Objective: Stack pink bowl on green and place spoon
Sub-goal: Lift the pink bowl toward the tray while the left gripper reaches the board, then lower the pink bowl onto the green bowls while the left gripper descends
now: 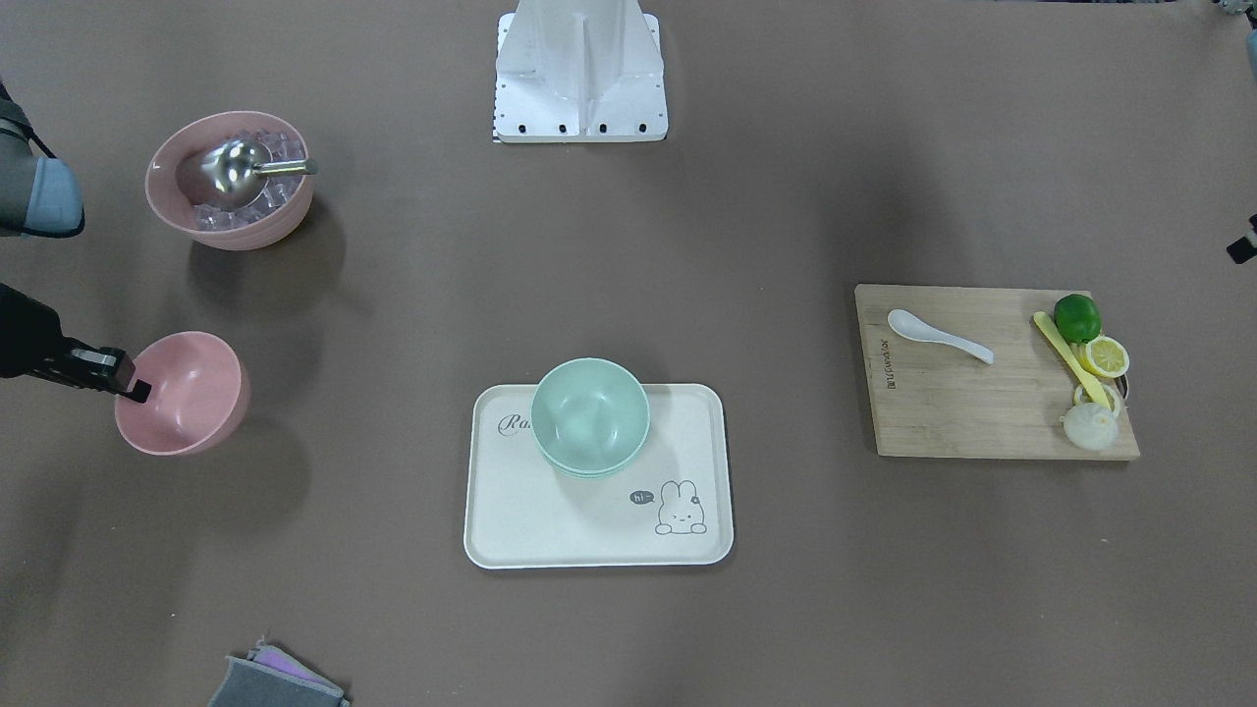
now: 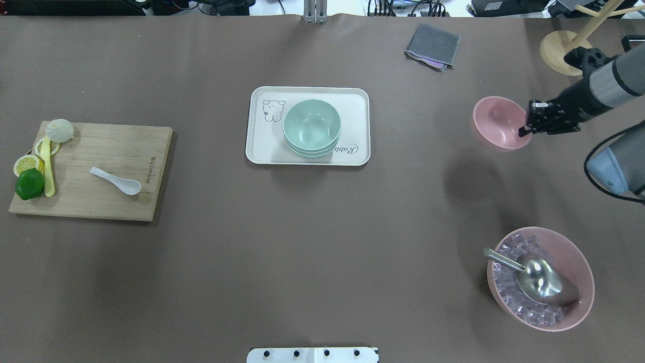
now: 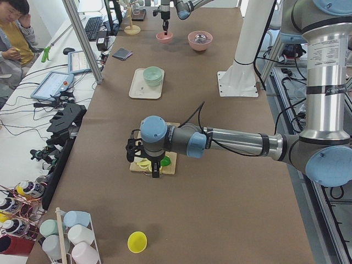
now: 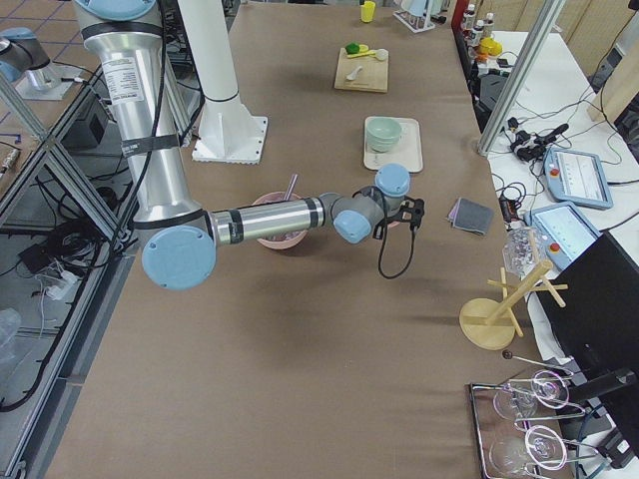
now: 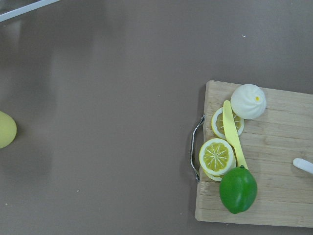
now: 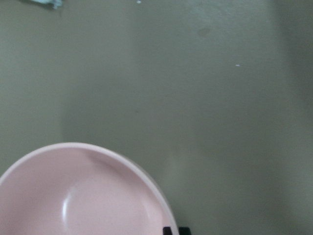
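The right tool (image 2: 524,132) was pinching the rim of the pink bowl (image 2: 496,118) on the side nearest the arm. In the right wrist view you saw only two dark fingertips (image 6: 167,230) at the bottom edge, close together beside the rim; the rest of the tool was cut off. The exterior right view hid the bowl almost wholly behind the arm. The overhead view showed the bowl tilted. You could not tell whether it touched the tabletop (image 2: 322,252).

The left tool (image 3: 152,165) appeared clearly only in the exterior left view, hanging over the near end of the cutting board (image 2: 101,151). It was spread wide. The left wrist view showed no fingers, only that end of the board with the lime (image 5: 238,189) and the bun (image 5: 248,101), and the spoon (image 5: 303,165) cut off at the right edge.

The overhead view showed the white spoon whole, lying on the board, well apart from the green bowl (image 2: 311,123). That bowl stood on the tray (image 2: 259,151) at mid-tabletop. Ridges under its rim suggested nested bowls, but you could not count them.

A larger pink bowl of ice (image 2: 579,262) held a metal scoop (image 2: 539,280) near the right arm.
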Robot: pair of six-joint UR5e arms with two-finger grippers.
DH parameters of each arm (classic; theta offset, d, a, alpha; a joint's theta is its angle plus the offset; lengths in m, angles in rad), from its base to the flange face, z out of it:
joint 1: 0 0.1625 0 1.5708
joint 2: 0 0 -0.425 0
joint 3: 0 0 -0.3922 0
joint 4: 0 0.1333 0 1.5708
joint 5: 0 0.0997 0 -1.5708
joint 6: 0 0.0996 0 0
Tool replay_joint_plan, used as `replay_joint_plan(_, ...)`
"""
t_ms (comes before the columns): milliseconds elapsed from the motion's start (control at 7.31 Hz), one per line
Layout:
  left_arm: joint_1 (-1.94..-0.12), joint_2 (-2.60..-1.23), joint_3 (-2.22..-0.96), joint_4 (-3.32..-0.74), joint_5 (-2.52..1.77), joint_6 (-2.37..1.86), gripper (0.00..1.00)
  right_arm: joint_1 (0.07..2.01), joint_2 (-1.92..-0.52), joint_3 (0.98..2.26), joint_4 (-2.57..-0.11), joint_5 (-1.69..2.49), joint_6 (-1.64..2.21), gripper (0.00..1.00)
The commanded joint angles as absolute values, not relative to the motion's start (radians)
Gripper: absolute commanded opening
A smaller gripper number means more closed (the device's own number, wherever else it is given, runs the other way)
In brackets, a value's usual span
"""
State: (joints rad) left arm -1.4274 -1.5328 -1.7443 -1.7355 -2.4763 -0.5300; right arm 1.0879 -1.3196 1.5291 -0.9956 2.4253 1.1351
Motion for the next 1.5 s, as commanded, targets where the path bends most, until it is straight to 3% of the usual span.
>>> replay_joint_plan(0,-1.265,-1.59,-1.729,-1.827,-2.451,-0.844,0.98,1.001,-1.104,1.546,-1.029,2.398,1.461,0.0)
replay_joint_plan(274,-1.128,-1.688,-1.714,-1.832,-2.325,-1.096,0.98,0.884,-0.92,1.549,-1.179,2.268,1.56,0.0)
replay_joint_plan(547,-1.089,-1.712,-1.703,-1.836,-2.319,-1.118,0.98,0.796,-0.82,1.525,-1.251,2.145,1.598,0.0)
replay_joint_plan(1368,-1.039,-1.742,-1.68,-1.904,-2.312,-1.238,0.98,0.713,-0.808,1.489,-1.256,2.065,1.591,0.0)
